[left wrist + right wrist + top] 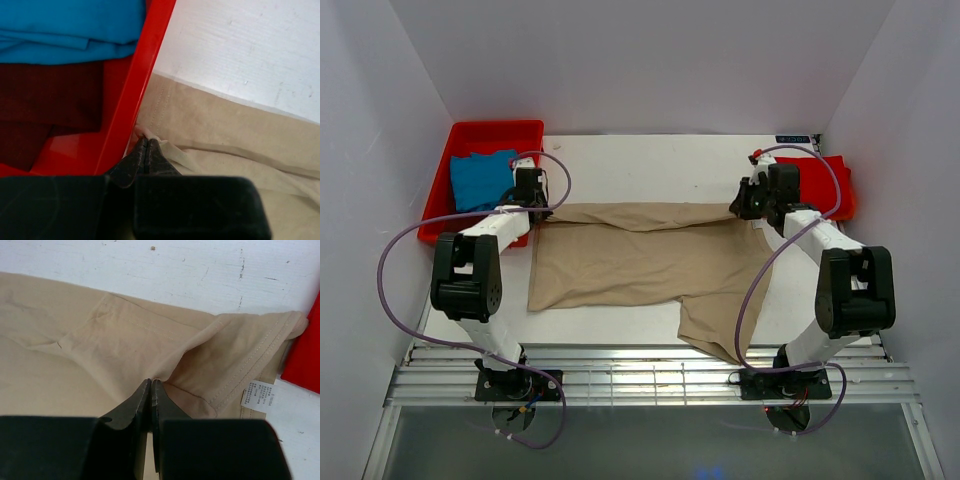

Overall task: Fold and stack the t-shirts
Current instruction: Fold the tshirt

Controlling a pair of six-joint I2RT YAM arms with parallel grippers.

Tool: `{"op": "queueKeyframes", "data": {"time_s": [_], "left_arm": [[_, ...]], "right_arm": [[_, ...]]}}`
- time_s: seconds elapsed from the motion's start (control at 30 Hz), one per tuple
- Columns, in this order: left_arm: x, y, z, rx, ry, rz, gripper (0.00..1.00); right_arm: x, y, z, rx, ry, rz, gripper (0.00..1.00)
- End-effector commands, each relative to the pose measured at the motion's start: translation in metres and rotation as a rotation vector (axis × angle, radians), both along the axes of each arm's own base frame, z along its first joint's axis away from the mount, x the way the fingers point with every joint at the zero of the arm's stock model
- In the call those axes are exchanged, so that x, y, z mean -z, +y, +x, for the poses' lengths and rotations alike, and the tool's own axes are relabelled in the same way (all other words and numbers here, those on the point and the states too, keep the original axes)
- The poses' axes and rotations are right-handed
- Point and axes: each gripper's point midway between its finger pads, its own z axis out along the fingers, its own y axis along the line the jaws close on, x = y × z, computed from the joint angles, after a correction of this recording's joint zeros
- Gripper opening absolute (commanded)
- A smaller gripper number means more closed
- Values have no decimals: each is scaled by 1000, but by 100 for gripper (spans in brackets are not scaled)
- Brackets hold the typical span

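Observation:
The tan-beige t-shirt (640, 262) lies spread across the table, its far edge folded over, one part hanging off the near edge. My left gripper (534, 207) is shut on its far left corner (150, 134), next to the red tray's wall. My right gripper (752, 208) is shut on its far right part (165, 375), where a sleeve and care label (258, 396) show. The blue t-shirt (482, 180) lies folded in the tray, also in the left wrist view (70, 25). The red t-shirt (828, 185) lies at the far right, its edge in the right wrist view (306, 365).
The rigid red plastic tray (496, 133) stands at the far left; its wall (142, 80) runs right beside my left fingers. White walls enclose the table on three sides. A slatted metal rail (640, 375) runs along the near edge by the arm bases.

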Motion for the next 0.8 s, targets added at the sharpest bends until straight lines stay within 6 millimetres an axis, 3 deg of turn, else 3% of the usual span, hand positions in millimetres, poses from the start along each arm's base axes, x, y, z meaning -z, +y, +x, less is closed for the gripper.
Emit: {"op": "queueKeyframes", "data": {"time_s": [0.0, 0.2, 0.33, 0.37, 0.5, 0.63, 0.77], "left_arm": [[-11, 8, -10, -18, 1, 34, 0], [5, 7, -24, -16, 76, 33, 3], [12, 12, -36, -69, 136, 53, 36], [12, 12, -40, -76, 145, 61, 39], [-11, 8, -41, -89, 93, 72, 41], [-47, -1, -31, -90, -3, 58, 41], [-59, -16, -14, -65, -44, 14, 37]], "right_arm": [[-18, -3, -2, 0, -57, -26, 8], [-5, -13, -13, 36, -9, -61, 8], [6, -22, -22, 66, 35, -102, 11], [7, -24, -23, 76, 46, -112, 17], [7, -38, -31, 129, 85, -166, 32], [-14, -46, -28, 167, 32, -189, 36], [-25, -37, -13, 139, -7, -156, 37]]}}
